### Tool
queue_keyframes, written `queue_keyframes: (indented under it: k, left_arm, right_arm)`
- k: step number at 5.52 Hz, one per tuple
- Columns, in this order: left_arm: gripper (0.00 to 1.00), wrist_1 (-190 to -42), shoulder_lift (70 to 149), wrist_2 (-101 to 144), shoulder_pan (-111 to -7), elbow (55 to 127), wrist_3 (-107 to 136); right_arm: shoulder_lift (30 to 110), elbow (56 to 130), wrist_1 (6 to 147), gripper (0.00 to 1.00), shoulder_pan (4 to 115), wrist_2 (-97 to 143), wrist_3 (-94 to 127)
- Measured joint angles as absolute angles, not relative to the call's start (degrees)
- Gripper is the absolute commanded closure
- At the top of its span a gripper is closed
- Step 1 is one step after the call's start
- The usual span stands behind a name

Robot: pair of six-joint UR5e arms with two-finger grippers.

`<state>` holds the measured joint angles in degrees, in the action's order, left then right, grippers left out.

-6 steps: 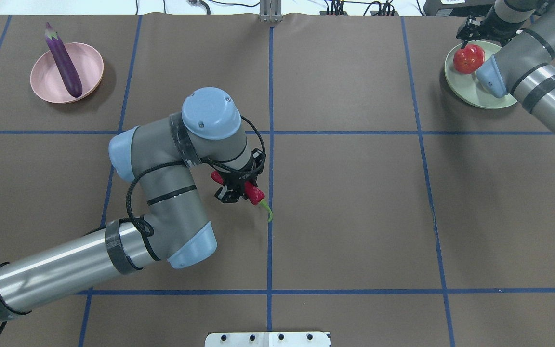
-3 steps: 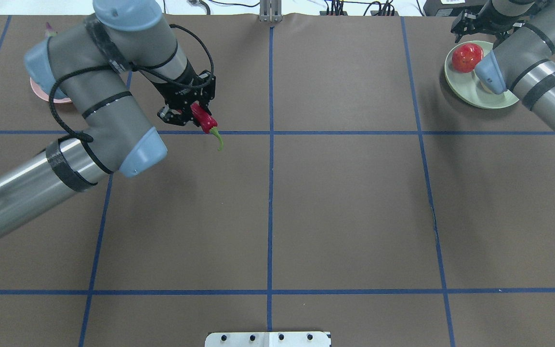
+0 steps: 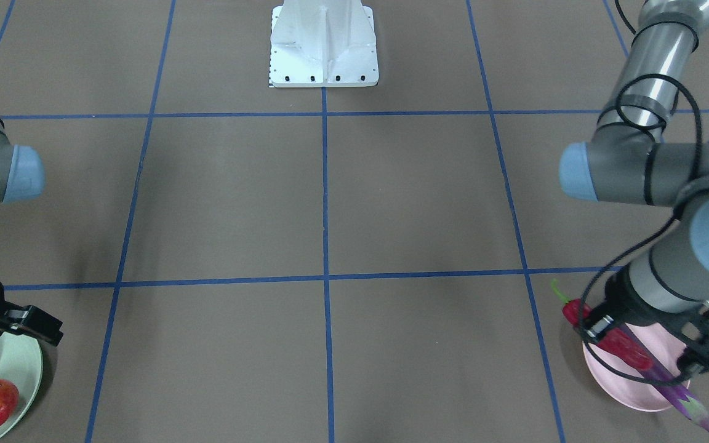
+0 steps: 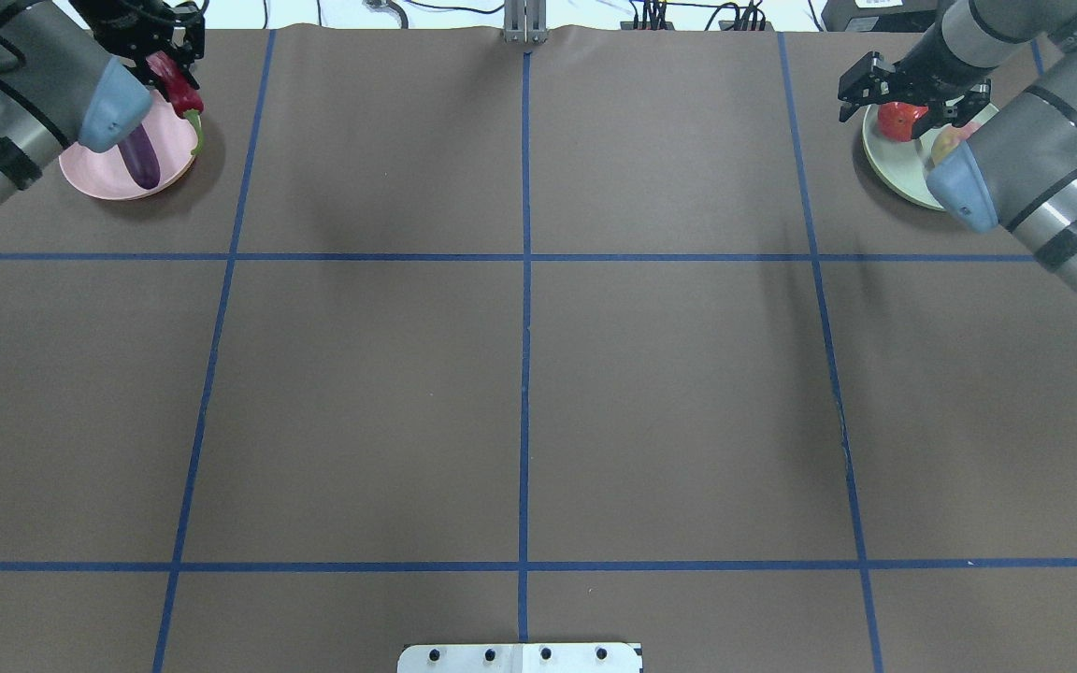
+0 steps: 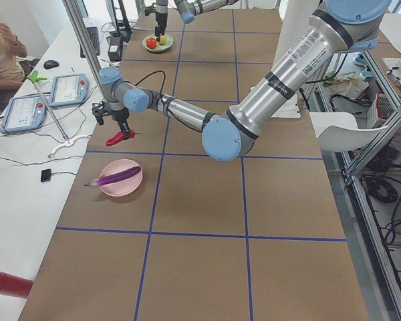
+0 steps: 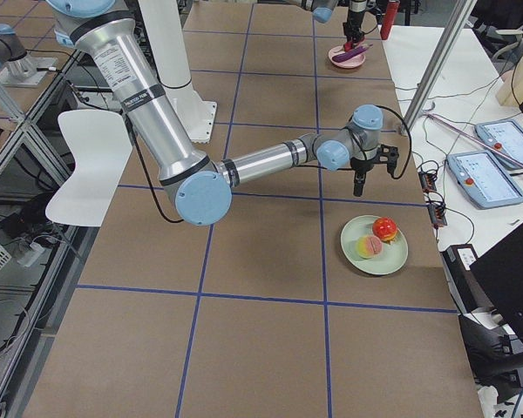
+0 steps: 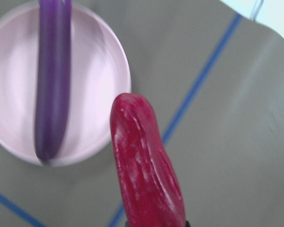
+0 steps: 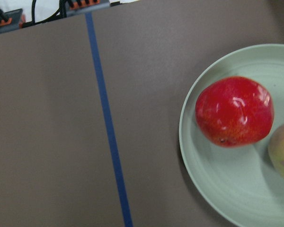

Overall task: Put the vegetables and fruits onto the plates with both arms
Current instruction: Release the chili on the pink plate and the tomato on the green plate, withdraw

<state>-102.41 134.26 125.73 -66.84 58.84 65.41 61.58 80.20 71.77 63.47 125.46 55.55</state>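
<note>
Now, at the far left of the overhead view, the left gripper [image 4: 165,61] has its fingers narrowed onto the chili [image 7: 146,165], gripping its body with the green stem end toward the robot. The chili hangs in the air. From the left wrist its blunt red tip shows over the rim of the pink plate [image 4: 90,173], and it does not touch the plate. From the table's left end it hangs above the brown paper beside the plate. The eggplant [image 4: 139,161] lies across the pink plate, 1 end resting inside and its capped end sticking out past the rim on the side away from the robot.

Between the 2 plates stretches the table [image 4: 520,402], brown and marked into squares by blue tape. The white base [image 3: 324,49] stands at its robot edge.

At the far right, the right gripper [image 6: 358,185] points down and holds nothing. It hovers by the rim of the green plate [image 8: 213,184], on the side toward the table's middle. Its fingers are wide apart. On the green plate sit 2 fruits, just beside each other. The pomegranate [image 8: 234,111] is nearer the gripper, and the peach [image 8: 281,151] is nearer the robot.
</note>
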Motion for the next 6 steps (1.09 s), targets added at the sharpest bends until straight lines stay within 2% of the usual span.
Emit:
queue_keyframes:
  k: [1, 2, 3, 4, 6]
  left_arm:
    - [1.00, -109.3, 136.4, 125.5, -68.3, 49.0, 63.6]
    - [0.82, -113.2, 138.3, 125.5, -68.8, 43.3, 63.3]
    - [0.48, -114.5, 139.1, 125.4, -68.8, 41.4, 63.3]
    - [0.00, -115.6, 139.6, 125.4, -68.4, 40.5, 63.3]
    - [0.00, -118.8, 139.7, 125.4, -67.0, 38.9, 63.2]
  right_arm:
    - [63.7, 84.7, 72.2, 0.00, 62.2, 126.1, 58.1]
    - [65.1, 87.4, 72.3, 0.00, 61.4, 126.5, 59.1]
    - [67.6, 91.4, 72.6, 0.00, 60.8, 128.1, 59.4]
    - [71.3, 96.7, 72.9, 0.00, 60.2, 130.2, 59.5]
    - [74.7, 101.3, 73.2, 0.00, 59.7, 131.4, 59.5]
